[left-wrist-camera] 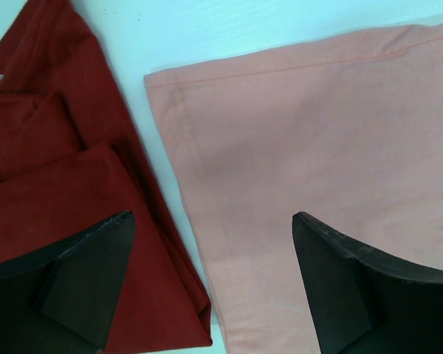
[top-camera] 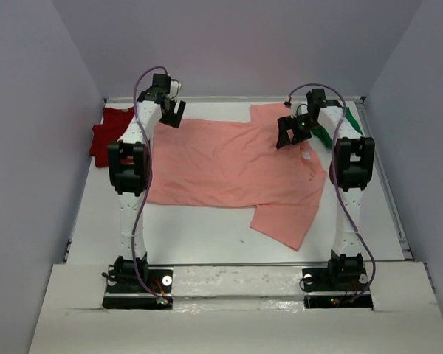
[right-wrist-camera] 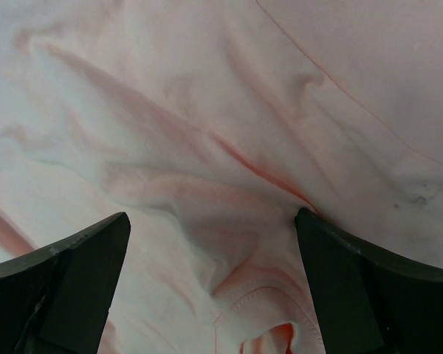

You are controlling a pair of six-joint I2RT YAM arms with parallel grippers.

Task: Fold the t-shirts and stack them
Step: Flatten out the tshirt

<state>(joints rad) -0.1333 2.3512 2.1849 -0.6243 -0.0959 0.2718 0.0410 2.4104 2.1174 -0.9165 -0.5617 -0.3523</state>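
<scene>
Pink t-shirt (top-camera: pixel 229 166) — flat on white table (top-camera: pixel 207 240)

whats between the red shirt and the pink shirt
Just a narrow strip of bare table, between red shirt and pink shirt; the left wrist view shows it.

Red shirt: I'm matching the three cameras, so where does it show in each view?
Top external: red shirt at the upper left, beside the pink shirt.
Left wrist: fills the left side, pink shirt on the right.
Right wrist: not in it.
Shared landmark: the pink shirt, in all three.
</scene>
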